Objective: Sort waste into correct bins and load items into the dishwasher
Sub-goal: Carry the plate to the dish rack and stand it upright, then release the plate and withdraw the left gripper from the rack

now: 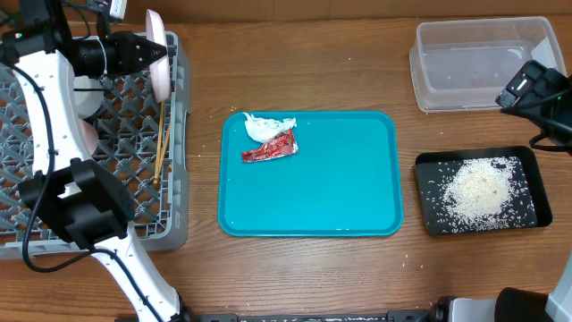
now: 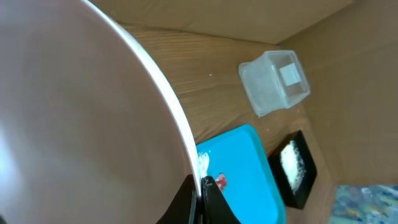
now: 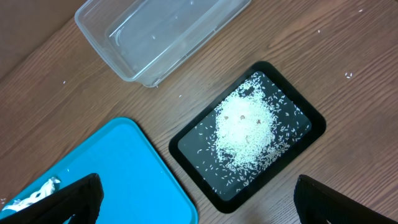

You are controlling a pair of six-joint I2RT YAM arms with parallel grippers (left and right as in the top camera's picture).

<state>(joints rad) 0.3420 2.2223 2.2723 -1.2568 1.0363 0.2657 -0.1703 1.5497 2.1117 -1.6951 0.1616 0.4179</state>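
Left claw [image 1: 150,51], clenched on the plate [image 1: 158,63] at upper left: hold plate upright, lower its edge between rack [image 1: 116,134] ribs, then release. Right claw [image 3: 196,199] stands released.

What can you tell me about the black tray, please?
The black tray is shallow and rectangular with rounded corners and a low raised rim, and it looks like glossy plastic. It lies flat on the wooden table, slightly skewed, right of the teal tray and in front of the clear tub, touching neither. White rice is heaped at its middle, with loose grains scattered across its floor. Only the rice and the table touch it.
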